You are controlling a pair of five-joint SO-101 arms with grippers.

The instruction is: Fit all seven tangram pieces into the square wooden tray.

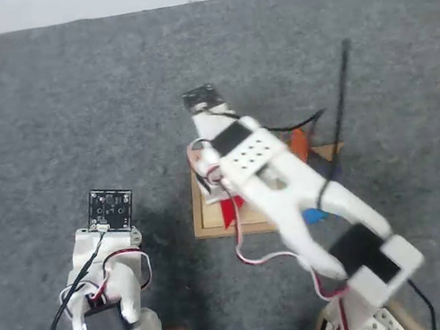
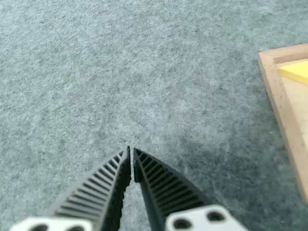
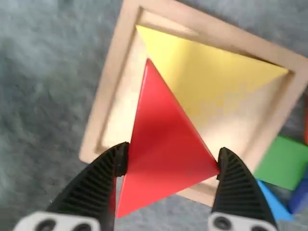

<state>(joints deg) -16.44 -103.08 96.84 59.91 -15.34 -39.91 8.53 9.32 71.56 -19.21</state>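
The square wooden tray (image 3: 108, 96) lies on grey carpet, with a yellow triangle (image 3: 211, 77) flat in its far half. My right gripper (image 3: 171, 166) is shut on a large red triangle (image 3: 163, 149), which hangs tilted over the tray's near part, one corner past the rim. From the high view the right arm (image 1: 282, 188) covers most of the tray (image 1: 205, 217), and a sliver of the red triangle (image 1: 229, 210) shows beneath it. My left gripper (image 2: 131, 156) is shut and holds nothing, over bare carpet to the left of the tray (image 2: 279, 101).
Loose pieces lie just outside the tray on its right side: a green piece (image 3: 284, 161), a blue piece (image 3: 272, 204) and an orange piece (image 1: 298, 146). The left arm (image 1: 106, 267) stands at the front left. Grey carpet spreads all around.
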